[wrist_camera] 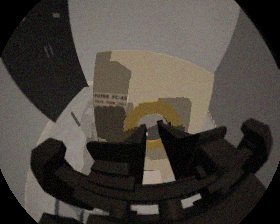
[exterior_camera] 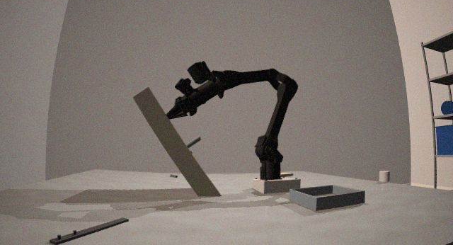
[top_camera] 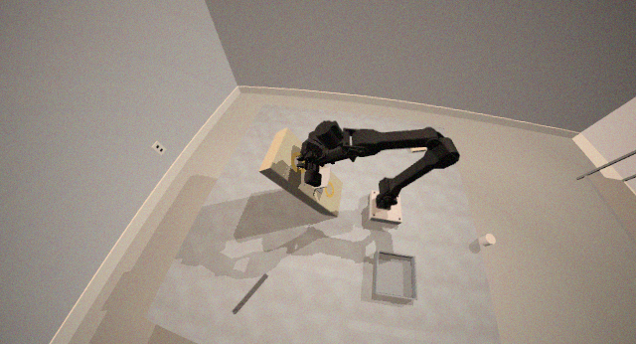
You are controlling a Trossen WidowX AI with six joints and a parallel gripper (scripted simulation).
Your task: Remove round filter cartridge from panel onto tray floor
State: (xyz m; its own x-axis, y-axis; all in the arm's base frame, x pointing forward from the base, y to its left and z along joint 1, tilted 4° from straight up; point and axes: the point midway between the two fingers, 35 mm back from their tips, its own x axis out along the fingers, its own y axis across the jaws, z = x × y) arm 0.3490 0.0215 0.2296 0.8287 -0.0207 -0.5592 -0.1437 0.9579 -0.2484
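The service panel (top_camera: 279, 147) (exterior_camera: 177, 142) (wrist_camera: 156, 65) stands tilted, leaning away from the robot's base. The filter cartridge shows as a small grey face (wrist_camera: 152, 118) inside a yellow ring (wrist_camera: 153, 107) in the wrist view; it sits in the panel. My gripper (exterior_camera: 168, 117) (wrist_camera: 151, 125) is at the panel's upper part, its fingertips at the cartridge face, shut on the cartridge's grip between the slots. The fingers hide the slots and part of the face. The tray (top_camera: 414, 279) (exterior_camera: 340, 200), grey with low walls, stands on the other side of the base, with no cartridge visible in it.
A handle-like rod (exterior_camera: 194, 142) sticks out of the panel below the gripper, near a second yellow ring (top_camera: 331, 190). A dark flat bar (top_camera: 249, 294) (exterior_camera: 90, 231) lies on the surface. A white cylinder (top_camera: 489, 240) (exterior_camera: 384, 176) stands beyond the tray and base.
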